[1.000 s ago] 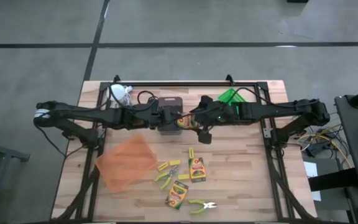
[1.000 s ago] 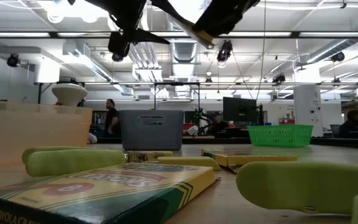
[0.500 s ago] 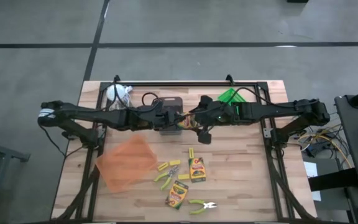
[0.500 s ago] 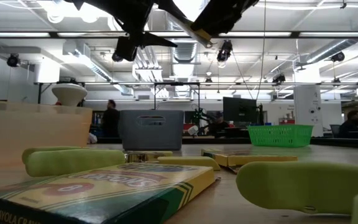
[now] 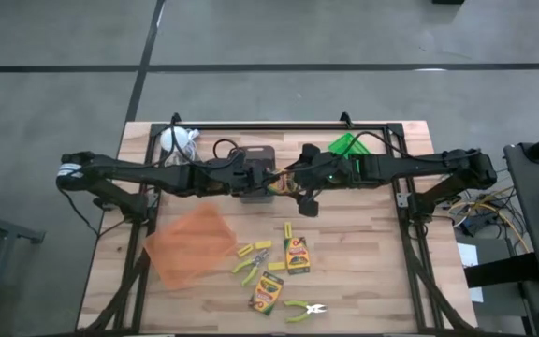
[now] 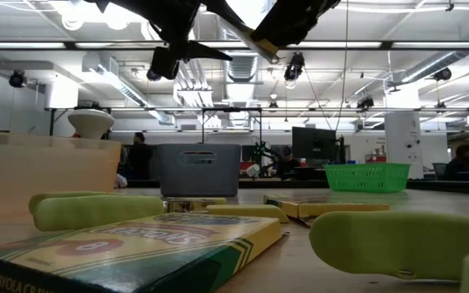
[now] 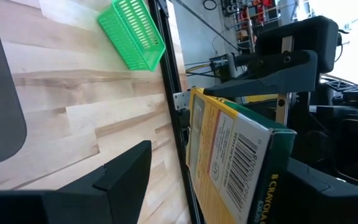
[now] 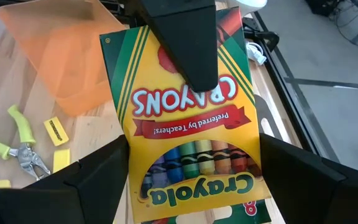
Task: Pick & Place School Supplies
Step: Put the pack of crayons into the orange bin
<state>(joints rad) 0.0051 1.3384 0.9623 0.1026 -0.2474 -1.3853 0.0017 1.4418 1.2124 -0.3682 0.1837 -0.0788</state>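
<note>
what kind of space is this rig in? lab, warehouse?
Looks like an open industrial lab or workshop: exposed ceiling ducts and strip lights, bare concrete floor around the wooden table, monitors and people at workstations behind it.

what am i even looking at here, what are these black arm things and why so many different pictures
Two dark robot arms stretch over a wooden table and meet in the middle. One picture looks straight down, one sits at tabletop level, and two come from cameras on the wrists. The right gripper holds a crayon box up in the air, and the left gripper has its fingers around the same box, like a handover. On the table lie more crayon boxes, lime-handled cutters and small yellow blocks. There is also an orange tray, a green basket and a grey bin.
</note>
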